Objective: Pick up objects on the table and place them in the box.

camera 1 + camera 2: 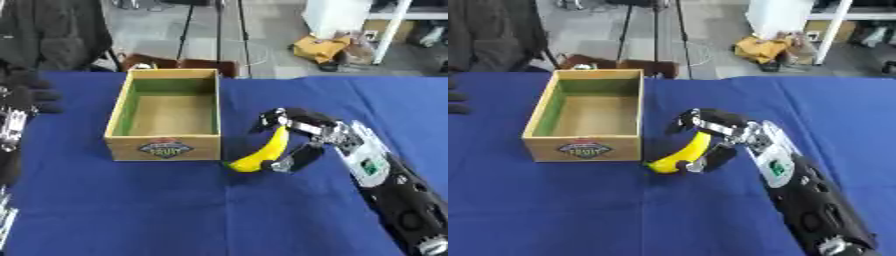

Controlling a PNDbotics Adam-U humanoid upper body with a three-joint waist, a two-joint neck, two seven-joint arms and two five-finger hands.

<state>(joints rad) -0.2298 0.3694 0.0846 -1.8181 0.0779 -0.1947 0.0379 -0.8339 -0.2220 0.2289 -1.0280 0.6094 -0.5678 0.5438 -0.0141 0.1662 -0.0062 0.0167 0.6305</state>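
Note:
A yellow banana (263, 152) is held at a tilt just right of the wooden box (164, 145), its lower tip near the box's front right corner. My right hand (308, 131) reaches in from the lower right and its fingers and thumb curl round the banana's upper half. The box is open at the top, with green inner walls and a label on its front; nothing shows inside it. My left hand (26, 95) hovers at the left edge, dark fingers straight, away from the box.
Blue cloth (175, 210) covers the whole table. Beyond the far edge are tripod legs (185, 30), a yellow bag (319, 47) on the floor and a dark garment at the upper left.

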